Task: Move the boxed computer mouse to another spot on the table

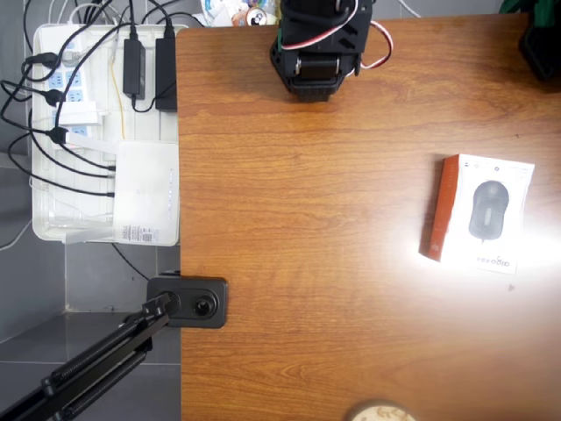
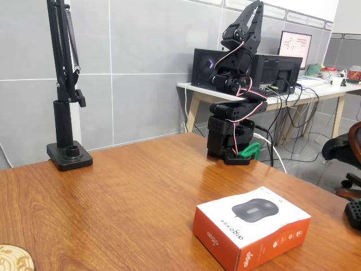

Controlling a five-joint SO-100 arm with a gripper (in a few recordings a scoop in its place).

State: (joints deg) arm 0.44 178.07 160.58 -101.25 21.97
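Glossy wooden table (image 2: 130,197) with boxed computer mouse (image 2: 251,226) flat, sealed; folded arm's end effector (image 2: 255,12) state unclear.

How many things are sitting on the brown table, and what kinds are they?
Boxed computer mouse: 1
Black robot arms: 2
Black stand clamp: 1
Round pale coaster at the table edge: 1
Total: 5

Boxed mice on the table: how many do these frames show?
1. The boxed computer mouse lies flat on the table, at the right side in the overhead view, printed face up, apart from the arm's base.
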